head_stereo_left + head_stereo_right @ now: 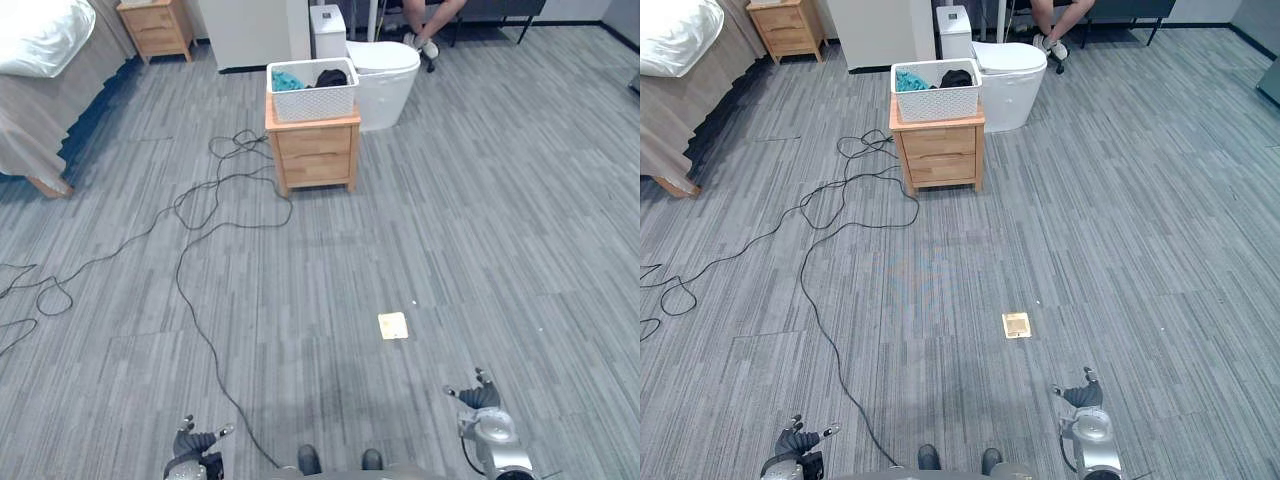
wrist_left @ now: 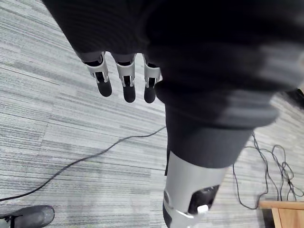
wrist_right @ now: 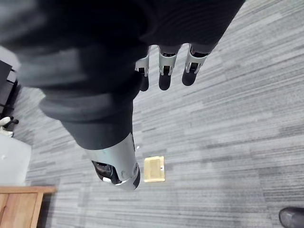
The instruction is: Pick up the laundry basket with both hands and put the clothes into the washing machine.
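Note:
A white laundry basket (image 1: pixel 312 98) stands on a wooden nightstand (image 1: pixel 314 150) far ahead, holding teal and black clothes (image 1: pixel 330 78). Behind it to the right sits a white round-topped toilet (image 1: pixel 385 78). My left hand (image 1: pixel 196 441) hangs at the bottom left, far from the basket, with its fingers (image 2: pixel 124 80) straight and holding nothing. At the bottom right my right hand (image 1: pixel 478 397) hangs the same way, its fingers (image 3: pixel 164 69) straight over bare floor.
A black cable (image 1: pixel 195 215) snakes over the grey floor left of the nightstand. A bed (image 1: pixel 45 70) stands at the far left, a second nightstand (image 1: pixel 156 25) behind it. A small yellow floor plate (image 1: pixel 393 325) lies ahead. A seated person's legs (image 1: pixel 425 25) show behind the toilet.

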{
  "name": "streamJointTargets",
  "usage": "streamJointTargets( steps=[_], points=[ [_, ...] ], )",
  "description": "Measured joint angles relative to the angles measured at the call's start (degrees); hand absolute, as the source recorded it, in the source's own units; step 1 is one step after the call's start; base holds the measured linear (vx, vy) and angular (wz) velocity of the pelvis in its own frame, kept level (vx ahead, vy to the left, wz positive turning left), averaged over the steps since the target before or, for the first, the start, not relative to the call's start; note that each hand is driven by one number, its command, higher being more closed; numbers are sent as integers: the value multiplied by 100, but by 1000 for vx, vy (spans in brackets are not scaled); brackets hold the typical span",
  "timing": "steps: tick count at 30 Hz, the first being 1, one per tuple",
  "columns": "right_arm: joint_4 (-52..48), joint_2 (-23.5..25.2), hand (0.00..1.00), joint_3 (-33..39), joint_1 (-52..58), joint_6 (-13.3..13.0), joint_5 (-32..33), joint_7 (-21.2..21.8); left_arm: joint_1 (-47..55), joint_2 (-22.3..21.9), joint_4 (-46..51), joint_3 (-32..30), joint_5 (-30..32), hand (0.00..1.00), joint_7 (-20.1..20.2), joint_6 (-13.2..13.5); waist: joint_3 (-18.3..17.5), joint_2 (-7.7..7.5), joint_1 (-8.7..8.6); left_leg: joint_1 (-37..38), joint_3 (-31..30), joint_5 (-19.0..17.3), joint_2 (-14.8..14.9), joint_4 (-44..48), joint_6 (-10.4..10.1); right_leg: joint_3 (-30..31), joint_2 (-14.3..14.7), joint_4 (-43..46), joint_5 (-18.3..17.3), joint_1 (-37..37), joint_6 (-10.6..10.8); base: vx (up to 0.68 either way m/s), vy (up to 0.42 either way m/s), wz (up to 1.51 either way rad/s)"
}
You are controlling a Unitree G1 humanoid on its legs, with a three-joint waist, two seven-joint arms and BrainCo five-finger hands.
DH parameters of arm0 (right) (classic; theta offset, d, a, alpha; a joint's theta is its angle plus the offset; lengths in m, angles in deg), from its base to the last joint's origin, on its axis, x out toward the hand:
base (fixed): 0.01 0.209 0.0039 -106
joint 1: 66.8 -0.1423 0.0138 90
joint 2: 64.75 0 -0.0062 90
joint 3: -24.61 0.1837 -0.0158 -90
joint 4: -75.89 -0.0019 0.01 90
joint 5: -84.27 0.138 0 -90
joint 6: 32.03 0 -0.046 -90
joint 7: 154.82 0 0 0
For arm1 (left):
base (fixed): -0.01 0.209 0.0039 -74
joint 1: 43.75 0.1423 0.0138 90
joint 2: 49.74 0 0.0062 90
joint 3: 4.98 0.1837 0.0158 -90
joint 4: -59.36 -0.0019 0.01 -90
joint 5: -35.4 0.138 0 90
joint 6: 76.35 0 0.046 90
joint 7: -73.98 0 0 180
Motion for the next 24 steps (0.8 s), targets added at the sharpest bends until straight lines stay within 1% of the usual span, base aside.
streamJointTargets(
  steps=[5, 6, 9, 11, 12, 13, 14, 15, 17, 18, 19, 20, 21, 22, 23, 24],
  points=[
    [1, -140, 0, 94, -10, 0, 16, 2, -8, 9, 11, -171, -3, 0, 2, 3, 5, -9, -1, -58, -80, -6, -12, 60, -8, -125, -32, 11, -23, -2, 36, 65, -20, 9],
    [1, -137, 0, 185, -10, 0, 48, 2, -16, 12, 21, -171, -4, 0, 2, 4, 11, -17, -1, -127, -105, -61, -15, 135, -93, -187, -57, 45, -61, -29, 96, 28, -13, 27],
    [47, -141, 0, 403, -22, -1, 248, -20, -10, 9, 109, -170, -5, 0, -2, 3, 85, -62, 14, -341, -193, -125, -26, 379, -156, -310, -119, 153, -94, -122, 144, 17, -1, 30],
    [66, -140, 0, 458, -113, -1, 340, -42, 6, 4, 172, -170, -9, 0, -8, 2, 154, -62, 43, -517, -223, -339, 7, 625, -7, -319, -122, 255, -181, -218, 219, 7, 14, 10],
    [66, -139, 0, 459, -119, -1, 362, -51, 6, -1, 187, -170, -13, 0, -9, 2, 182, -61, 44, -551, -222, -383, 12, 676, -5, -322, -124, 268, -181, -237, 219, 0, 0, 0],
    [66, -137, 0, 459, -172, -2, 446, -68, 7, -11, 219, -170, -15, 0, -11, 2, 206, -64, 55, -676, -213, -465, 17, 821, 43, -317, -141, 323, -196, -322, 219, -15, 39, -2],
    [65, -137, 0, 467, -222, -4, 452, -131, 6, -30, 297, -170, -27, 0, -14, 3, 220, -63, 69, -802, -196, -581, 12, 989, 106, -312, -176, 444, -274, -434, 229, -12, 64, -4],
    [65, -137, 0, 469, -239, -4, 454, -162, 5, -39, 349, -169, -54, 0, -14, 3, 237, -67, 84, -854, -174, -661, 6, 1080, 118, -302, -205, 535, -345, -490, 230, -6, 64, -6],
    [62, -136, 0, 493, -230, -10, 474, -191, 9, -54, 537, -167, -123, 0, -16, 13, 329, -61, 188, -1016, -126, -1016, 16, 1505, 155, -290, -309, 1115, -659, -729, 323, -5, 77, -10],
    [63, -129, 0, 495, -211, -4, 499, -211, 30, -54, 619, -167, -195, 0, -39, 15, 354, -62, 192, -1105, -106, -1306, 14, 1818, 272, -320, -423, 1857, -912, -1045, 434, 11, 92, -12],
    [63, -119, 0, 486, -211, -2, 502, -218, 33, -53, 620, -167, -248, 0, -51, 14, 384, -52, 193, -1093, -105, -1373, 16, 1872, 286, -339, -462, 2205, -930, -1193, 451, 70, 147, -13],
    [51, -93, 0, 435, -212, -2, 505, -234, 38, -38, 635, -153, -312, 0, -69, 14, 439, -53, 189, -1051, -109, -1470, 15, 1955, 355, -432, -587, 3098, -912, -1572, 445, 91, 126, -7],
    [44, -52, 0, 352, -205, 2, 506, -261, 9, 7, 646, -102, -360, 0, -133, 14, 572, -98, 175, -921, -116, -1600, -1, 2043, 416, -518, -737, 4072, -867, -1995, 425, 101, 117, -5],
    [43, -19, 0, 327, -202, 7, 509, -259, 0, 16, 658, -91, -388, 0, -151, 13, 617, -119, 167, -853, -122, -1671, 4, 2090, 425, -561, -778, 4333, -896, -2129, 404, 162, 80, -8],
    [42, 23, 0, 319, -201, 8, 509, -260, -9, 19, 710, -38, -455, 0, -165, 12, 674, -93, 174, -762, -140, -1791, 35, 2156, 436, -645, -809, 4461, -966, -2384, 303, 185, 79, -10],
    [39, 32, 0, 307, -201, 8, 510, -261, 2, 19, 734, -5, -470, 0, -166, 12, 683, -75, 165, -727, -165, -1828, 36, 2144, 434, -676, -809, 4392, -973, -2503, 297, 224, 69, 11]
  ],
)
